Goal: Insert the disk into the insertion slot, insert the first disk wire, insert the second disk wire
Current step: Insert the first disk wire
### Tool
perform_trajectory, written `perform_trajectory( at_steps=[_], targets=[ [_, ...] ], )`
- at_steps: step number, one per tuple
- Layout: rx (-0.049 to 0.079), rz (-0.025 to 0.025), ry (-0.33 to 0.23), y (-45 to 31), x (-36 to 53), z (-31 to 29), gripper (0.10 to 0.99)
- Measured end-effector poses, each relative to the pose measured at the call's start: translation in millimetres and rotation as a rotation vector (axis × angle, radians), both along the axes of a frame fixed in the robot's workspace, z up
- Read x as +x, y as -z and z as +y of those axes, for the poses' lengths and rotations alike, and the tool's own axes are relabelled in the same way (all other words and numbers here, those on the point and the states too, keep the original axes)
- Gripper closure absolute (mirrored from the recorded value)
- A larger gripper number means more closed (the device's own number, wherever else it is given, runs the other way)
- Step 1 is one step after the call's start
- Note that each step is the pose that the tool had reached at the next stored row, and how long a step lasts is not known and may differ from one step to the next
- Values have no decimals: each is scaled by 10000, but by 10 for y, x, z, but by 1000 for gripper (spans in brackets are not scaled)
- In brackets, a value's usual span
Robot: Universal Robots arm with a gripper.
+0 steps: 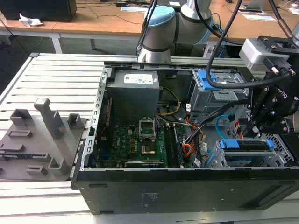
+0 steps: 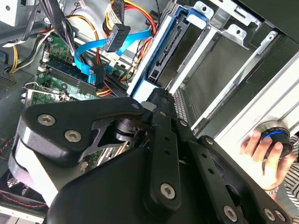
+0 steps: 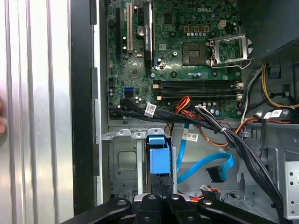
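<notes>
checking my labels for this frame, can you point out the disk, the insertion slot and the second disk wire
the disk [image 3: 158, 157], first wrist view, on its blue bracket
the insertion slot [image 3: 122, 161], first wrist view, on the cage's metal wall
the second disk wire [image 3: 183, 149], first wrist view, on the light-blue cable's straight run

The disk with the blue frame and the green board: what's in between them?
In the first wrist view, a bundle of thick black cables with a white tag crosses between the disk and the green board.
</notes>
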State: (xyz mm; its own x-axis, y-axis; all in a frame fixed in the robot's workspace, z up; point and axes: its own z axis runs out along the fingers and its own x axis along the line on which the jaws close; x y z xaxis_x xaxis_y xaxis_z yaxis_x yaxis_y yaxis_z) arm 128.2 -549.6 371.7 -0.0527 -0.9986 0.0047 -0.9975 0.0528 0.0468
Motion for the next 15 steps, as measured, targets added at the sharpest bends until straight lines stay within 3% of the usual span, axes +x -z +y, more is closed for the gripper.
perform_trajectory(
  at_steps=[1,3,4,6,11,15],
  targets=[
    [-1,0,0,0,0,0,851],
    [0,0,0,0,1,0,851],
    [0,0,0,0,1,0,784],
    [0,0,0,0,1,0,784],
    [0,10,0,0,196,7,784],
    [-1,10,0,-2,201,6,784]
  ],
)
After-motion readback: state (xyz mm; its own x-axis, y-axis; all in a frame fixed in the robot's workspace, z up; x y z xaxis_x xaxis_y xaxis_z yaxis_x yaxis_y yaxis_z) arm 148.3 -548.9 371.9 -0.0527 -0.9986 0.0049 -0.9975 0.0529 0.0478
